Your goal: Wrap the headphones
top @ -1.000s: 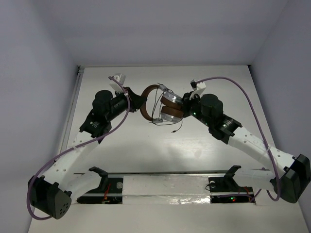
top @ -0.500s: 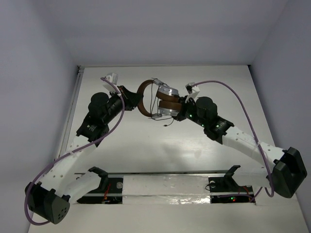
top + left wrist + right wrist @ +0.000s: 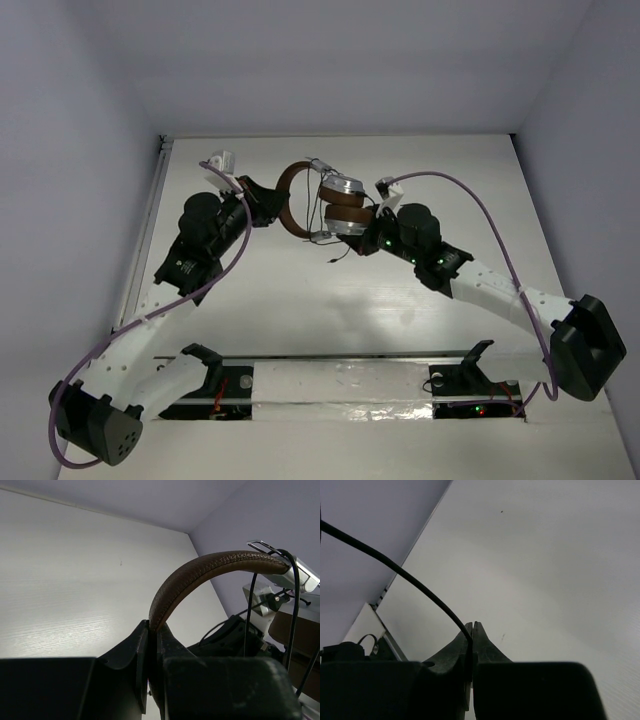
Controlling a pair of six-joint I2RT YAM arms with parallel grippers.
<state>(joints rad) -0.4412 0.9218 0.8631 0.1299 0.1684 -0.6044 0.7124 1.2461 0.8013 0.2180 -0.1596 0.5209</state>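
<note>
The headphones (image 3: 340, 205) are held above the table's far middle, with the brown headband (image 3: 287, 198) on the left and the silver-grey ear cups with brown pads on the right. My left gripper (image 3: 272, 206) is shut on the headband, which arches up and to the right in the left wrist view (image 3: 200, 575). My right gripper (image 3: 360, 240) is shut on the thin black cord (image 3: 410, 580), just below and right of the ear cups. The cord loops around the cups, and a loose end with the plug (image 3: 333, 258) hangs below them.
Purple cables (image 3: 480, 215) run along both arms. White walls close the table (image 3: 300, 310) at the left, back and right. A metal rail (image 3: 350, 357) with two black brackets crosses the near edge between the arm bases.
Both grippers and the headphones have shifted to the left. The right gripper has moved down lower below the ear cups with the cord.
</note>
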